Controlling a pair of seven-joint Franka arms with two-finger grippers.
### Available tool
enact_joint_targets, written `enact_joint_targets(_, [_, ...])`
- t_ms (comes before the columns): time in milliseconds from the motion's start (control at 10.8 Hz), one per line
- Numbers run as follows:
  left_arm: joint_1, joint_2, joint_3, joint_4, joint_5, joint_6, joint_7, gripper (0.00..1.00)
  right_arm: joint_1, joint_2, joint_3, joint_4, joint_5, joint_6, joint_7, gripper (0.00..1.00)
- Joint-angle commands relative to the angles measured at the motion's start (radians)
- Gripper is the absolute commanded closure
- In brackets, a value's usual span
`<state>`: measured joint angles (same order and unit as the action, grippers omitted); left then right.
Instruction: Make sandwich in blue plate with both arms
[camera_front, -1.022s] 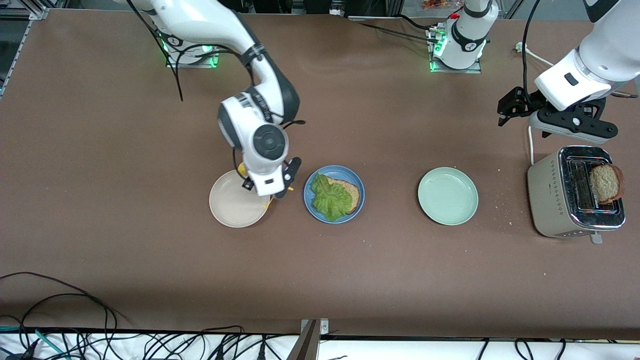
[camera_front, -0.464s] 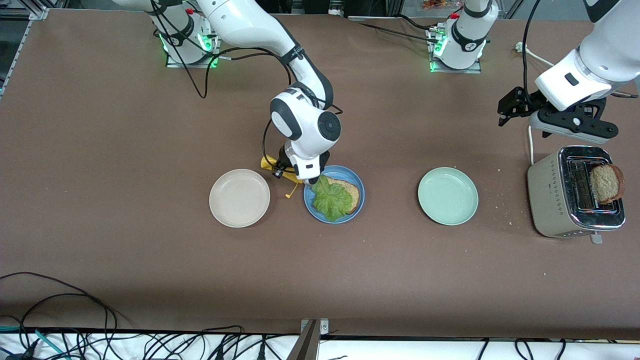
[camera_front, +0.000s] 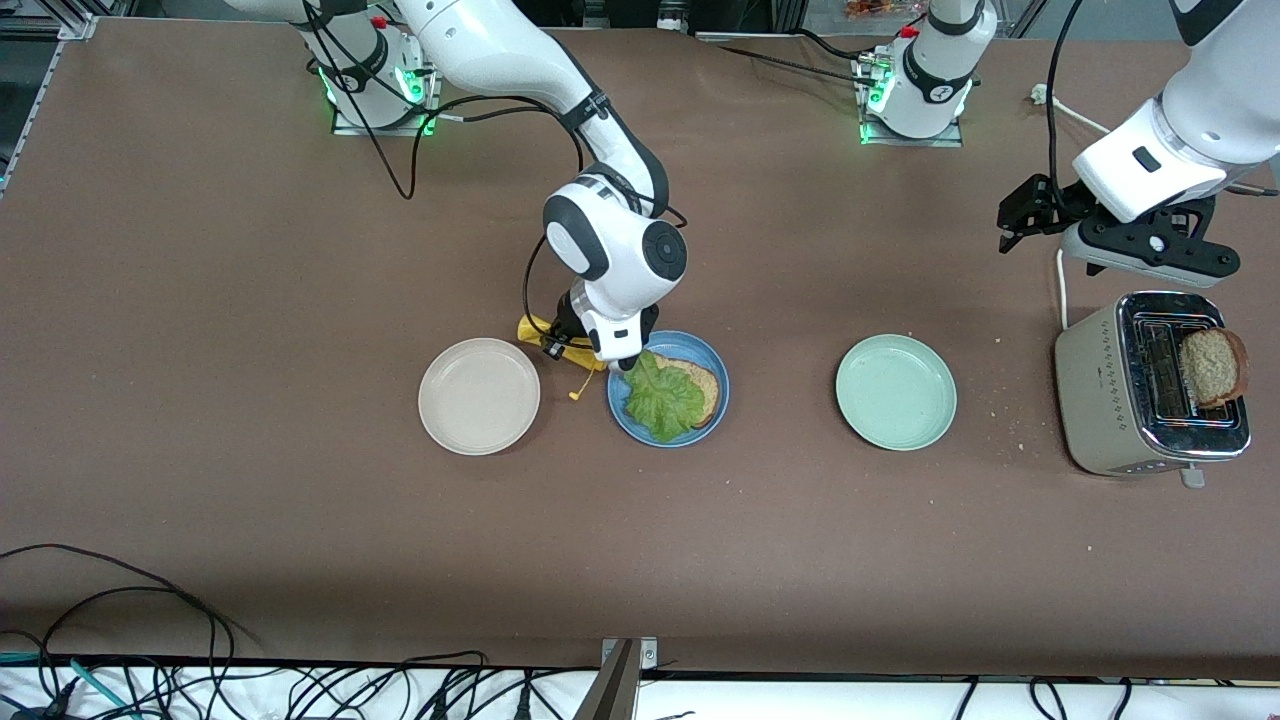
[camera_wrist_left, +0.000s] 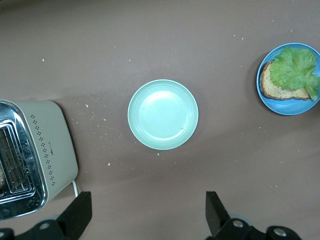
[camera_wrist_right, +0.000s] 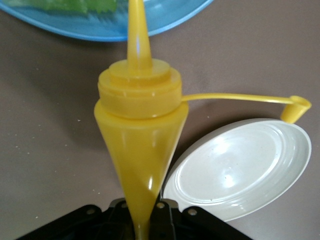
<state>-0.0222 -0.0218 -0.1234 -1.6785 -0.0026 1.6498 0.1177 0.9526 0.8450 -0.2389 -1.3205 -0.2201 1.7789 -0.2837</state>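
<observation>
The blue plate (camera_front: 717, 400) holds one toast slice (camera_front: 706, 384) with a green lettuce leaf (camera_front: 662, 400) on it. My right gripper (camera_front: 572, 338) is shut on a yellow squeeze bottle (camera_front: 538, 329), tilted at the plate's edge toward the beige plate. In the right wrist view the bottle (camera_wrist_right: 140, 135) points its nozzle over the blue plate's rim (camera_wrist_right: 165, 20), and its cap (camera_wrist_right: 295, 107) hangs loose on a strap. My left gripper (camera_front: 1020, 215) is open and empty over the table by the toaster (camera_front: 1100, 400). A second toast slice (camera_front: 1212, 365) stands in the toaster.
A beige plate (camera_front: 478, 396) lies beside the blue plate toward the right arm's end. A pale green plate (camera_front: 896, 392) lies between the blue plate and the toaster. The left wrist view shows it (camera_wrist_left: 163, 121) below my open left gripper (camera_wrist_left: 145, 217). Crumbs lie near the toaster.
My right arm has swung from over the beige plate to the blue plate's edge with the yellow bottle, then almost stopped. The left arm has hardly moved.
</observation>
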Motion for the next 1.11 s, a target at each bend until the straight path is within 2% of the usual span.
enact_joint_targets(0, [0.002, -0.003, 0.001, 0.008, 0.006, -0.011, -0.006, 0.0, 0.017, 0.028, -0.016, 0.04, -0.018, -0.029, 0.006, 1.0])
enact_joint_targets(186, [0.004, -0.003, 0.001, 0.008, 0.007, -0.011, -0.004, 0.0, -0.021, 0.011, -0.005, 0.043, -0.012, -0.018, -0.003, 1.0])
enact_joint_targets(371, [0.005, -0.003, 0.001, 0.008, 0.007, -0.011, -0.006, 0.0, -0.133, -0.039, 0.09, 0.041, -0.005, -0.003, -0.011, 1.0])
enact_joint_targets(557, [0.005, -0.003, 0.001, 0.008, 0.007, -0.011, -0.003, 0.0, -0.234, -0.082, 0.168, 0.037, 0.043, -0.003, -0.046, 1.0])
enact_joint_targets(836, [0.005, -0.003, 0.001, 0.006, 0.009, -0.011, 0.003, 0.0, -0.479, -0.164, 0.32, 0.029, 0.174, -0.01, -0.225, 1.0])
enact_joint_targets(1022, [0.017, 0.025, 0.01, 0.008, 0.035, -0.011, 0.008, 0.0, -0.624, -0.185, 0.381, 0.03, 0.298, -0.013, -0.396, 1.0])
